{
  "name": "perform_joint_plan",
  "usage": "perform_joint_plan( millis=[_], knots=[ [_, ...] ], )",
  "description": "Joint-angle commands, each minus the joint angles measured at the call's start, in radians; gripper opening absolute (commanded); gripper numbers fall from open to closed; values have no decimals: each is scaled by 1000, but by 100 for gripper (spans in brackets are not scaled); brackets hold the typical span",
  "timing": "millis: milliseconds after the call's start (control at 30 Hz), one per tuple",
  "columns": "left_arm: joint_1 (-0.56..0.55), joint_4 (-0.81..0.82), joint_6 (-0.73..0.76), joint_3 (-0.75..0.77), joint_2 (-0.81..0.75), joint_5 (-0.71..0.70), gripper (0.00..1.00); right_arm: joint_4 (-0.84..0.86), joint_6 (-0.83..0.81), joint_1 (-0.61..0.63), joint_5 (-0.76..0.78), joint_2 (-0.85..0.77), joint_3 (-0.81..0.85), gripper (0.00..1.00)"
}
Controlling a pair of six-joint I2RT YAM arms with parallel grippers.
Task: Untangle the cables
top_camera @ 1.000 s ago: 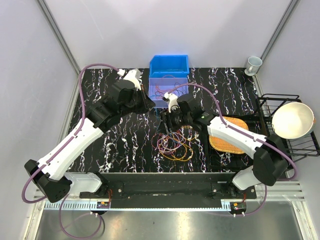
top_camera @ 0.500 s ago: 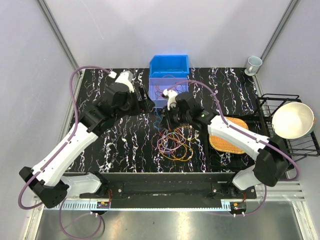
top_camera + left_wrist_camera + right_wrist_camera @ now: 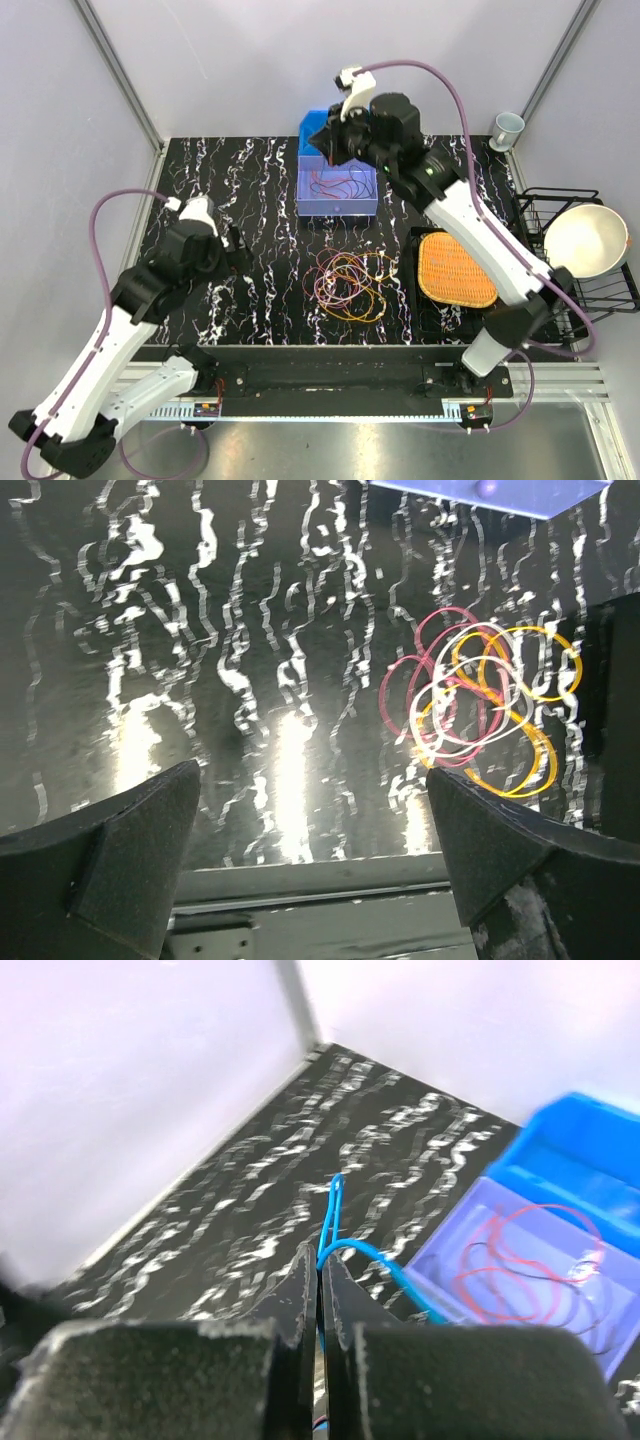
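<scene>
A tangle of cables [image 3: 350,285] in orange, yellow, red and purple lies in loose coils on the black marbled table [image 3: 270,160]. In the left wrist view the tangle of cables [image 3: 475,705] lies ahead and to the right. My left gripper [image 3: 238,258] hovers left of the tangle, open and empty [image 3: 312,775]. My right gripper [image 3: 322,143] is raised high over the clear box [image 3: 337,190]. Its jaws [image 3: 320,1270] are shut on a thin blue cable [image 3: 335,1210], which loops up past the tips and trails down toward the clear box [image 3: 530,1260]. Red and black cables [image 3: 540,1250] lie inside that box.
A blue bin [image 3: 345,122] stands behind the clear box. An orange woven mat [image 3: 457,268] lies right of the tangle. A black wire rack [image 3: 560,205] holding a white bowl [image 3: 585,240] sits at the right edge, and a cup [image 3: 507,128] at the back right.
My right gripper shut on the blue cable and rose from the tangle up and back over the clear box. My left gripper opened and drew back from the box toward the front left.
</scene>
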Motion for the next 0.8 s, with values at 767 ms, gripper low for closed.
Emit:
perform_joint_plan(
  millis=[767],
  knots=[
    [3,160,86,-226,-292,-28,99,309,13,-306,-44,846,783,0]
  ],
)
